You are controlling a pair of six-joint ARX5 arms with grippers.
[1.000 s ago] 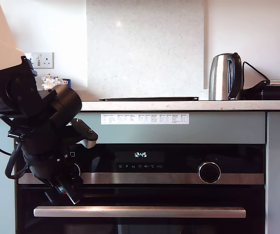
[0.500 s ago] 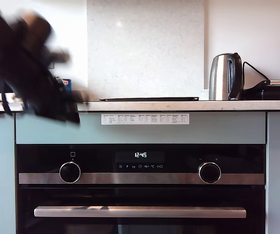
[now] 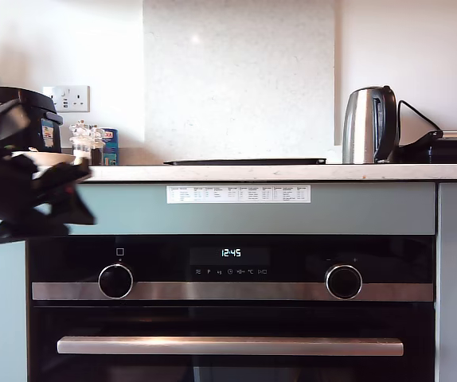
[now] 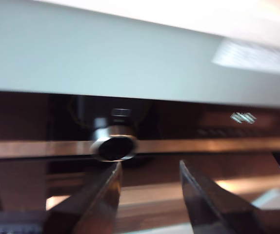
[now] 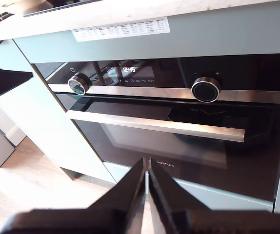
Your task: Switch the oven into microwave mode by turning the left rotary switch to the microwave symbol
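My first gripper [image 4: 147, 195] sits lower centre in the first wrist view, jaws apart, nothing between them, blurred. Just beyond the fingertips: the left rotary switch [image 4: 114, 145], black face with silver rim, on the steel strip [image 4: 218, 145], not touching either finger. Its tiny square mark [image 4: 121, 112] reads as a blur above it

My second gripper [image 5: 146, 183] is bottom centre of the second wrist view, jaws together, only a sliver of gap, holding nothing, well back from the oven [image 5: 189, 146]. Past it: bar handle [image 5: 154, 125] across the door, left rotary switch [image 5: 78, 84] upper left of that frame, second knob [image 5: 206, 89] with minus/plus marks upper right, display [image 5: 128, 69] between them

Exterior view: a blurred dark arm [image 3: 21, 199] at the left edge, above and left of the left rotary switch [image 3: 115, 281], clear of it; can't tell from this frame alone which arm. Oven [image 3: 228, 318] fills the lower half, display [image 3: 230, 252] reads 12:45, second knob [image 3: 344, 282] right of centre, handle [image 3: 230, 345] below. Knob pointer position not readable

Further back on the worktop [image 3: 292, 172]: steel kettle [image 3: 365, 124] upper right, label strip [image 3: 238, 193] under the edge, wall socket [image 3: 66, 98] upper left
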